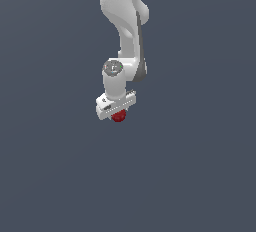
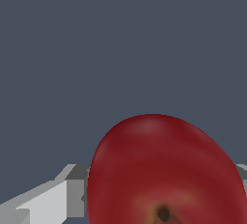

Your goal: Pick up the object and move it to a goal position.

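Fingers [image 2: 48, 201] of the white gripper [image 1: 118, 112] flank the dark red ball [image 1: 119, 116], one pale finger showing on one side of it in the wrist view and a sliver of another at the opposite edge. They look closed against it, holding it between them, though the contact faces themselves are hidden behind the fruit-like body.

From the exterior view the ball [image 2: 166, 170] sits directly under the gripper's crossbar, tucked up against it and centred between the fingers, not off to either side. Whether it rests on the grey floor or hangs clear of it cannot be told, since the plain surface gives no shadow or edge to judge by.

Its shape is close to round but a little wider than tall, so the long axis appears to run across the gap from finger to finger. A small brown dimple, like a stem pit, faces the wrist camera, which suggests that end points up toward the gripper.

No goal marker is visible, so which way the carry must go is unknown.
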